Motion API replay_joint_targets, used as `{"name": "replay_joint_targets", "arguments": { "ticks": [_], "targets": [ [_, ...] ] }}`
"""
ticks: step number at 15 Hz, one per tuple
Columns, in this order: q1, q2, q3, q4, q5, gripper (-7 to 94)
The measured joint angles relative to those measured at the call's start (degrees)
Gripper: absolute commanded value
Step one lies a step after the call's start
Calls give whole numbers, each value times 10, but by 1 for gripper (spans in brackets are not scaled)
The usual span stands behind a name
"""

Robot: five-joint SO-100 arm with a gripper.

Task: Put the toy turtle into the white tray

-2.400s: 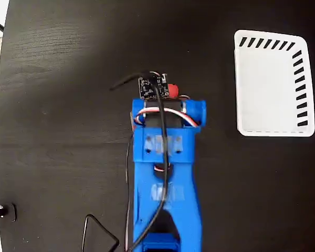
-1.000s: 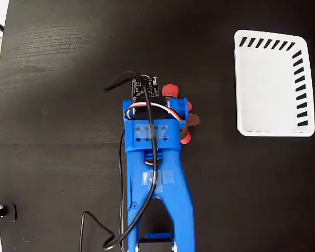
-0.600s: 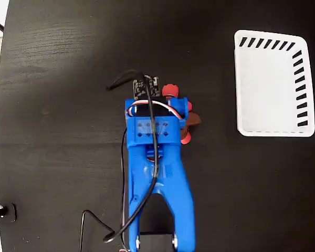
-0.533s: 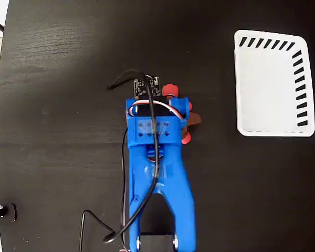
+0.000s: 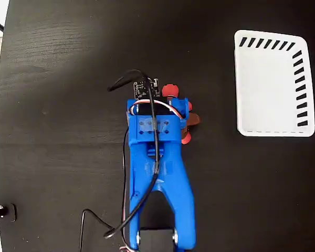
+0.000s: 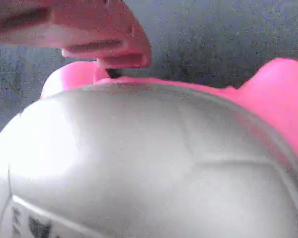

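Observation:
In the fixed view my blue arm reaches up the middle of the black table, and its gripper (image 5: 165, 113) hangs right over the toy turtle (image 5: 192, 119). Only the turtle's red-pink head and feet and a bit of tan shell stick out at the wrist's right side. In the wrist view the shiny shell (image 6: 149, 163) fills about the lower two thirds of the frame, with pink body parts behind it. One pink finger (image 6: 89, 34) lies against the turtle's far rim; the other finger is hidden. The white tray (image 5: 240, 84) stands at the upper right, well apart from the turtle.
Black cables (image 5: 123, 84) loop off the wrist and trail down the arm's left side. The table's left edge (image 5: 0, 131) borders a pale floor. Bare black tabletop lies between the turtle and the tray.
The arm's wrist has shifted slightly to the right and down over the turtle. The turtle and the tray have not moved.

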Motion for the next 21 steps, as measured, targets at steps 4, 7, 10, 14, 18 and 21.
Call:
{"name": "replay_joint_targets", "arguments": {
  "ticks": [4,7,10,14,18,21],
  "targets": [
    [4,0,0,0,-8,42],
    [11,2,-1,0,-19,20],
    [27,3,-2,4,-48,0],
    [35,3,-2,4,-71,0],
    [38,-2,-18,28,-112,0],
    [55,-7,-40,77,-156,0]
  ]
}}
